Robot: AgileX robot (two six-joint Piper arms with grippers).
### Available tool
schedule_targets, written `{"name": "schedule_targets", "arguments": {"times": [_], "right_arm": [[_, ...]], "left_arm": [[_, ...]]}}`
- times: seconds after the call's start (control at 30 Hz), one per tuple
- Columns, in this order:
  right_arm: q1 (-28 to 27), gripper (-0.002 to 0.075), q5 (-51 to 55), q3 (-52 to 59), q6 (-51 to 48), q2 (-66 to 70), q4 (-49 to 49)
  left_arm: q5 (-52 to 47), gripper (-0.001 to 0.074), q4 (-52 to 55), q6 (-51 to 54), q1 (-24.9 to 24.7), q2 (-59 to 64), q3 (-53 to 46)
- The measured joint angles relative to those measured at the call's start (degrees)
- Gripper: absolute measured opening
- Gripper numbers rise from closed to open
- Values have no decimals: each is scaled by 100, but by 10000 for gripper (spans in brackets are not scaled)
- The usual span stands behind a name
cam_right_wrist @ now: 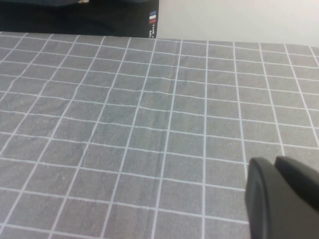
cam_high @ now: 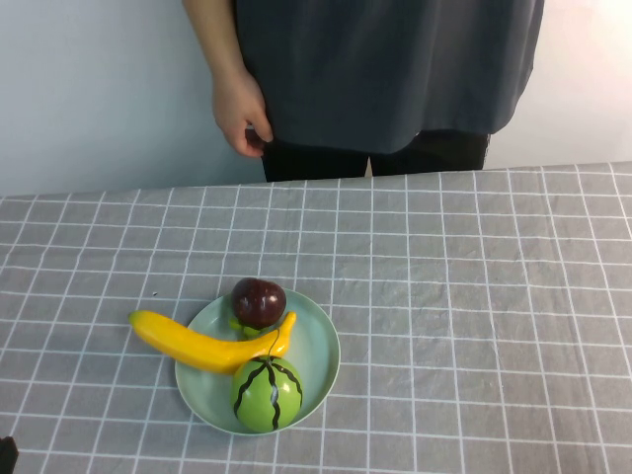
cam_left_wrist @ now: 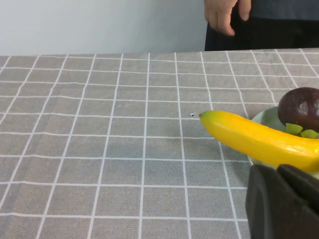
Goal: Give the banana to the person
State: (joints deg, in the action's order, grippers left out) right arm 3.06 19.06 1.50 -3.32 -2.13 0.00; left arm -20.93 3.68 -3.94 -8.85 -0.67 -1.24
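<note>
The banana (cam_high: 202,346) is long and bright yellow and lies across the pale green plate (cam_high: 326,346), its left end overhanging the rim onto the cloth. The person (cam_high: 385,69) stands behind the far table edge in a dark grey shirt, one hand (cam_high: 240,114) hanging down. In the left wrist view my left gripper (cam_left_wrist: 277,172) is shut and empty, just short of the banana (cam_left_wrist: 254,139) and apart from it. My right gripper (cam_right_wrist: 275,164) is shut and empty over bare cloth, out of the high view.
A dark red round fruit (cam_high: 259,301) and a green striped watermelon toy (cam_high: 267,393) share the plate, touching the banana. A grey checked cloth (cam_high: 474,296) covers the table. A pale wall stands behind the person.
</note>
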Motion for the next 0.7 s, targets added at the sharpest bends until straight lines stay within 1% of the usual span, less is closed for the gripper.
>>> {"name": "schedule_targets", "arguments": {"times": [0.5, 0.6, 0.7], "right_arm": [[0, -6, 0, 0, 0, 0, 0], [0, -6, 0, 0, 0, 0, 0], [0, -6, 0, 0, 0, 0, 0]], "left_arm": [[0, -4, -41, 0, 0, 0, 0], [81, -4, -368, -88, 0, 0, 0], [331, -4, -1043, -441, 0, 0, -22]]}}
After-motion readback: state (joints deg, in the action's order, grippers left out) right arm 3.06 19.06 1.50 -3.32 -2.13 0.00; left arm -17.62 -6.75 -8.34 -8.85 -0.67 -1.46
